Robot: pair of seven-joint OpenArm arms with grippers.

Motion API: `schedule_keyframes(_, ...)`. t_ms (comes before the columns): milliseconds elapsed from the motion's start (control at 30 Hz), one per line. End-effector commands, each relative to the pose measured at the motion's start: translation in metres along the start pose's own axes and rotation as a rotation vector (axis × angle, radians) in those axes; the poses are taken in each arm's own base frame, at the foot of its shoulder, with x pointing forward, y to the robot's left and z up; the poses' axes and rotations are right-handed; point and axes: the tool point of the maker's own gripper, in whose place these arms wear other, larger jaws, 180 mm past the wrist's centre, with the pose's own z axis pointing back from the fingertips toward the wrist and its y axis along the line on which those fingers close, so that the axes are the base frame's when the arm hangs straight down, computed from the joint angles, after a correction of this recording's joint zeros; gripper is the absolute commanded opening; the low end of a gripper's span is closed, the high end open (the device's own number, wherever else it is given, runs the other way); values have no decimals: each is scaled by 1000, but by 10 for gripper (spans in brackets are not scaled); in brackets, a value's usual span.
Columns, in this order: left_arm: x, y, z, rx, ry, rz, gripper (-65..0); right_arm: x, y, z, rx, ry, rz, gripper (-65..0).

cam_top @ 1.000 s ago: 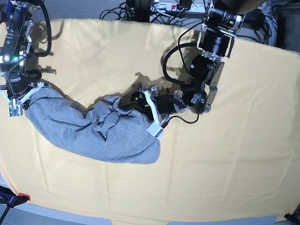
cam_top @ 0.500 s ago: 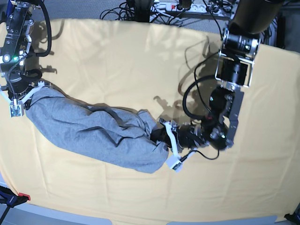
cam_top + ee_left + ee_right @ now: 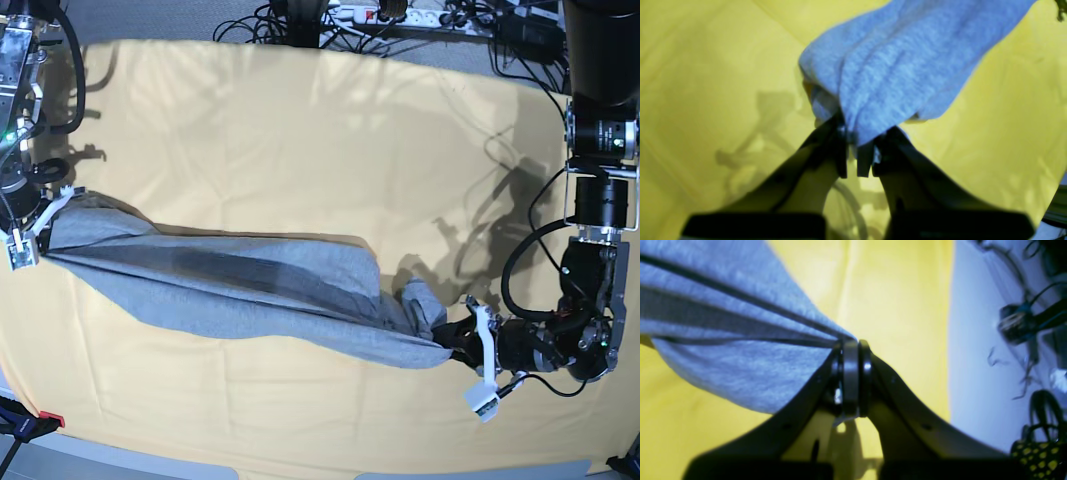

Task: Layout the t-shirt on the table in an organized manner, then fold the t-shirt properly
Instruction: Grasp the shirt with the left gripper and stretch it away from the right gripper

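The heather-grey t-shirt lies stretched in a long band across the table, from the left edge to the front right. No lettering shows. My right gripper, at the base view's left, is shut on the shirt's left end; in the right wrist view the fabric fans out taut from the closed jaws. My left gripper, at the base view's right, is shut on the shirt's other end; in the left wrist view bunched fabric hangs from the pinched jaws.
Cables and a power strip lie beyond the table's far edge. A red clamp sits at the front left corner. The right wrist view shows the table edge with floor and cables beyond it.
My left gripper has pulled its end of the shirt to the right and toward the front edge, drawing the bunched shirt out long. My right gripper has held its end, shifting slightly left.
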Motion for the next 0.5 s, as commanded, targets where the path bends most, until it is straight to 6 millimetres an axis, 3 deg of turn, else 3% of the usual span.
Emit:
schedule_keyframes(0,18,9,17,33,-41,-27,-650,15,-18,3,-55,-37,19,-650)
schedule_keyframes(267,18,10,28,22,-62,-24,-650,23,-11,4,7,-65,96,-650)
schedule_keyframes(467,19,-21,37,-164,-84,26,-650,36,24,15,238,-113,179,-650)
